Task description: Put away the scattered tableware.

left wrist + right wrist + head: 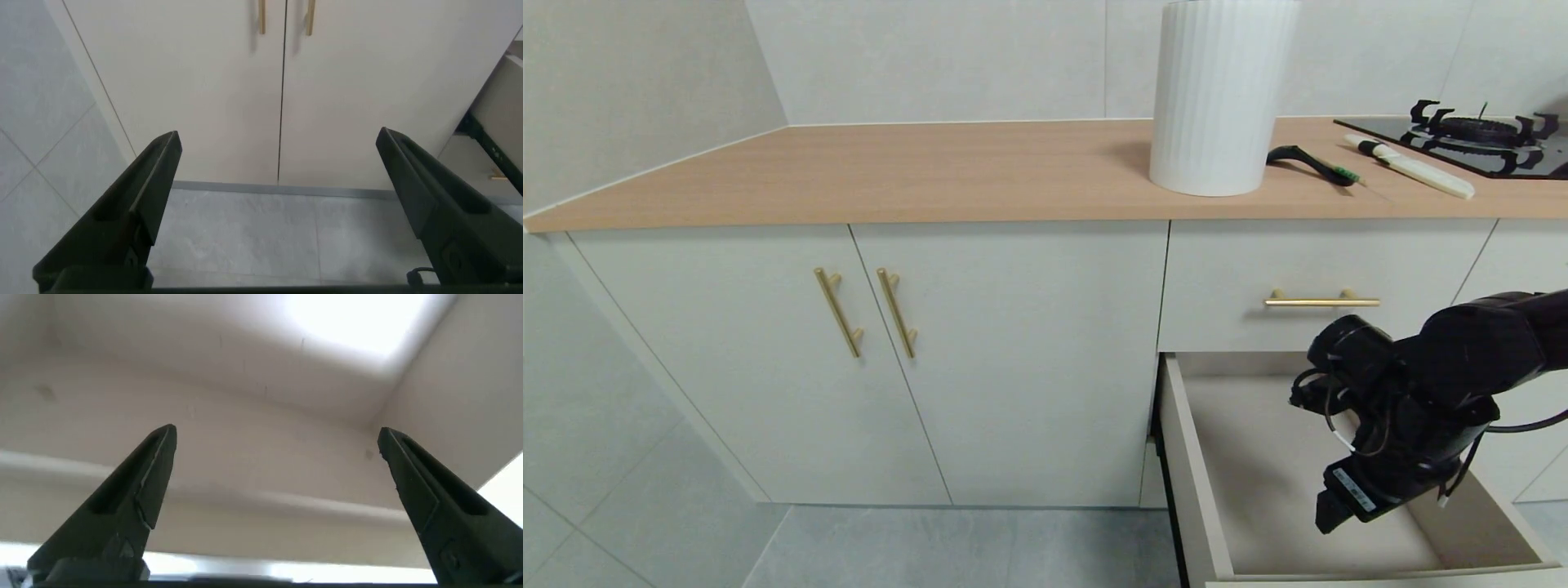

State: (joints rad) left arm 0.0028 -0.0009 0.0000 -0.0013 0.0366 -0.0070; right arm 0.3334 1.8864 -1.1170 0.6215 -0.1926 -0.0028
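Stage: early. Judging by how things lie, only the getting-ready is done and nothing has been stowed.
Done: the lower drawer (1188,457), at about 5 o'clock in the head view, stands pulled out, and what shows of its floor is bare.
Left to do: both pieces of tableware are on the tabletop (890,171) and each needs picking up and placing, probably in that drawer, which would then want closing.
Black-handled utensil (1311,163): lies flat at about 3 o'clock from the white ribbed canister (1221,98), just beside its base. It has a green tip and may be a peeler.
White knife (1409,166): lies flat farther out along the same 3 o'clock line, between the utensil and the gas hob (1478,139), its handle end near the hob's edge.
Right hand (275,433): fingers spread wide with nothing between them, low over the open drawer and facing its pale inner walls.
Left hand (278,135): also wide apart and holding nothing, pointed at the closed cabinet doors (282,90) and the floor (270,237) below them, well apart from the tableware.
Writing: a small label (1354,483) sits on the right wrist, its print too small to read.
Brands: none legible on the canister, knife or utensil.
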